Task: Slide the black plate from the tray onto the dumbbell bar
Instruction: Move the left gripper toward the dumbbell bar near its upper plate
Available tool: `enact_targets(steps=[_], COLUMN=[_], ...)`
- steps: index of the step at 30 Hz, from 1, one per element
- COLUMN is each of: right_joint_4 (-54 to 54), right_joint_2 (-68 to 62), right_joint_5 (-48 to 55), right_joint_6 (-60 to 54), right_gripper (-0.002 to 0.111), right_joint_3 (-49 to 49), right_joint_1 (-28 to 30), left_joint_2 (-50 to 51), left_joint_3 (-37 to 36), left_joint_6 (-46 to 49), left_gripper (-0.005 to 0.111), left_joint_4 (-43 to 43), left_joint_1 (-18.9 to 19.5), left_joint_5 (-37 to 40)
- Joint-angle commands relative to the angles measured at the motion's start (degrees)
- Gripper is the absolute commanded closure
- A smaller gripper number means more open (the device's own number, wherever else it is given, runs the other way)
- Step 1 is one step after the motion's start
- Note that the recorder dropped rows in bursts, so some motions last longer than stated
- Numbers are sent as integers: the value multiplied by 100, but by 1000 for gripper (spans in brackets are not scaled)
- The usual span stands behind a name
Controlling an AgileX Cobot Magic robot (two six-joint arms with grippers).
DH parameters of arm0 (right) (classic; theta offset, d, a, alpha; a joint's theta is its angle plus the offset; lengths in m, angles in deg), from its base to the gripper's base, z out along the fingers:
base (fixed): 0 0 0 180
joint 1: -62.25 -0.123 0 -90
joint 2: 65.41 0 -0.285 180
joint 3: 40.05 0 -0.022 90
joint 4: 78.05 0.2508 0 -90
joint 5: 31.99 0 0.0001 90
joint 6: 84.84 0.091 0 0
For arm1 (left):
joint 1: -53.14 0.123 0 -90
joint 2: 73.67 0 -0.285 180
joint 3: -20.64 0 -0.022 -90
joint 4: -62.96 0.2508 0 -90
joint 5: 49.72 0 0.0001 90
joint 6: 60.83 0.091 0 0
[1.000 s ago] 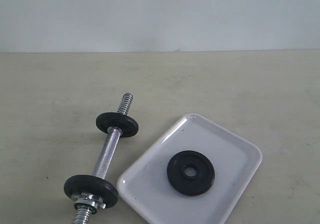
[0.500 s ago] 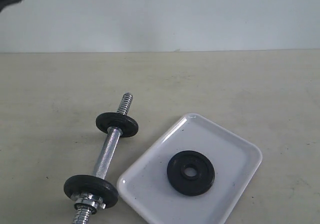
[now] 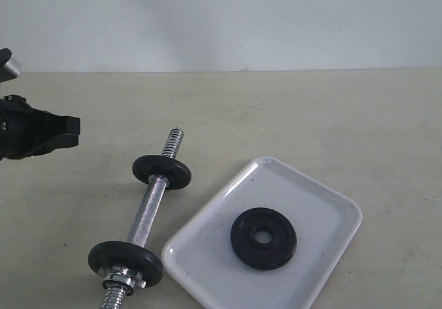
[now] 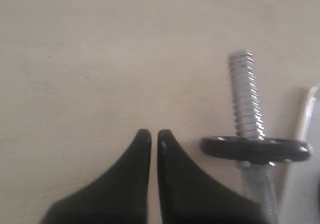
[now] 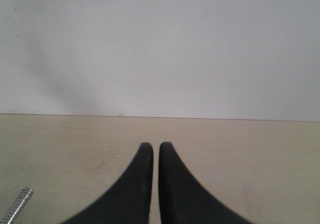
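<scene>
- The tray (image 3: 207,250) lies right of centre at the bottom of the exterior view, turned corner-on, flat on the table (image 3: 331,115).
- It holds one thing: the black plate (image 3: 263,238), lying flat near the tray's middle, clear of the rim, centre hole up.
- Just left of the tray, the dumbbell bar (image 3: 147,212) slants up from the bottom edge. It carries an upper disc (image 3: 161,172) below the threaded tip and a lower disc (image 3: 126,263) against a silver nut (image 3: 123,277).
- The left gripper (image 4: 150,134), at the exterior view's left edge, is clenched on nothing, near the upper disc.
- The right gripper (image 5: 151,146) is likewise clenched and empty, above bare table.
</scene>
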Motion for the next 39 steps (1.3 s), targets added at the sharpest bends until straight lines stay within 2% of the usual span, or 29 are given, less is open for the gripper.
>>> enact_targets(steps=[1, 8, 13, 20, 22, 24, 25, 27, 30, 35, 39], right_joint_4=[27, 27, 27, 64, 67, 92, 121, 201, 330, 470, 517], right_joint_2=[2, 2, 2, 2, 2, 2, 2, 2, 2, 2, 2], right_joint_5=[-32, 28, 440, 981, 1049, 1060, 1071, 1071, 1071, 1071, 1071], right_joint_6=[-23, -46, -74, -308, -312, -322, -372, -422, -434, -448, -448], right_gripper=[106, 106, 106, 106, 106, 106, 106, 106, 106, 106, 106], right_joint_3=[-35, -35, -24, -23, -23, -23, -23, -23, -23, -23, -23], right_joint_1=[19, 19, 19, 19, 19, 19, 19, 19, 19, 19, 19], left_joint_2=[12, 12, 12, 15, 15, 15, 15, 15, 15, 15, 25], left_joint_3=[-26, -26, -26, -26, -26, -26, -26, -26, -26, -26, -36], left_joint_6=[-246, -130, -186, -12, 207, 401, 474, 485, -240, -1126, -1658], left_gripper=[102, 102, 102, 102, 98, 85, 74, 44, -4, -2, -2], left_joint_4=[235, 195, 103, -247, -247, -247, -247, -298, -210, 235, 235], left_joint_1=[-33, -33, -33, -33, -33, -33, -33, -33, -33, -112, -482], left_joint_5=[-207, -337, -402, -1652, -2064, -2359, -2489, -2580, -2451, -2193, -1654])
